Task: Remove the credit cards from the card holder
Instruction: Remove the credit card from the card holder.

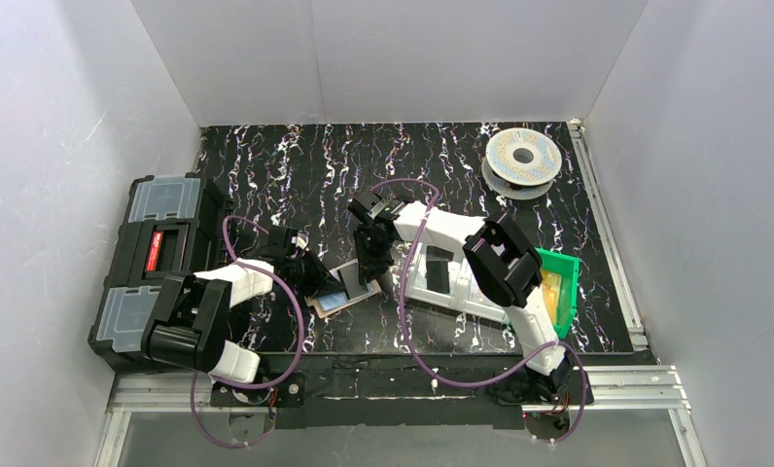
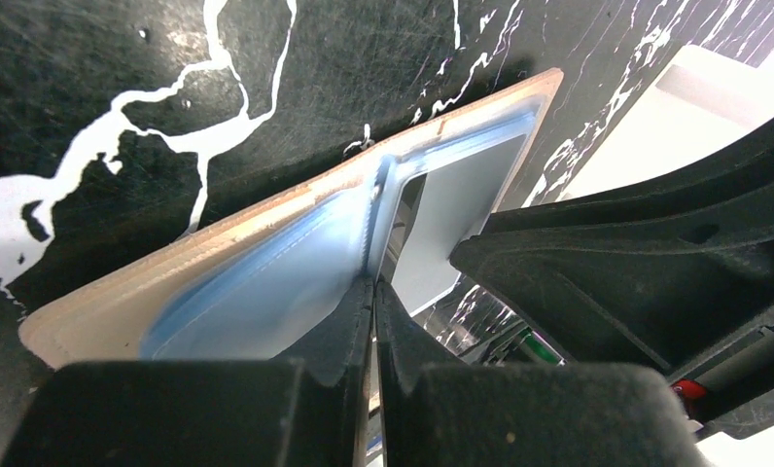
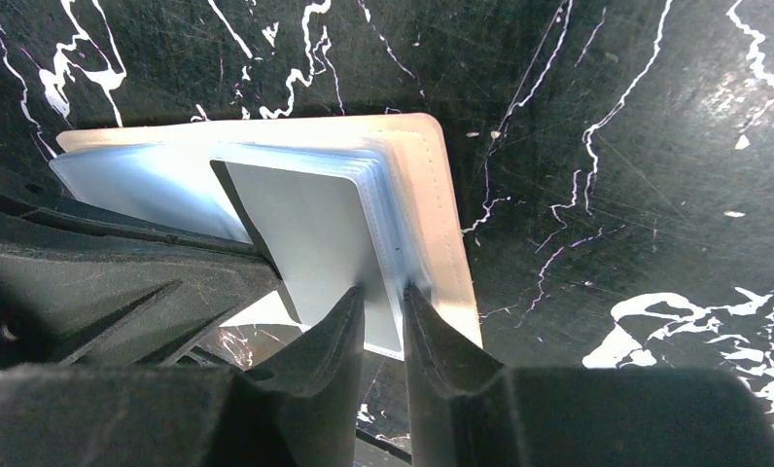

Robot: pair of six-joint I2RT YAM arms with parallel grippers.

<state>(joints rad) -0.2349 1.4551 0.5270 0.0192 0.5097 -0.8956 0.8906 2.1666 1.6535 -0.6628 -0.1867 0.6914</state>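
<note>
Left gripper [image 2: 373,292]: jaws fully together. The tips sit at the near edge of the small flat tan leather-like card holder [image 2: 121,302], right on the fold of its bluish clear plastic sleeve [image 2: 266,282]. Can't tell if a sliver of sleeve is pinched.

Right gripper [image 3: 383,306]: jaws nearly closed, clamped on the near edge of a thin pale silvery-blue credit card [image 3: 310,233]. One finger is on each face (only a narrow gap, filled by the card). The card is still inside its clear sleeve in the card holder. More card or sleeve layers are stacked just behind it, toward the tan edge.

The card holder lies open and flat on the black white-veined marble-look tabletop [image 3: 607,146], directly under and ahead of both sets of fingertips. The two grippers come at it from opposite sides and stand just beside each other. From the top view the left gripper [image 1: 317,280] is at the holder's left end and the right gripper [image 1: 370,272] at its right end.

A white compartment tray [image 1: 441,277] sits just behind the right gripper, with a green plastic bin [image 1: 563,282] beyond the tray. A black plastic toolbox [image 1: 159,263] is behind the left arm, and a pale filament spool [image 1: 522,156] lies well ahead of the right gripper.
</note>
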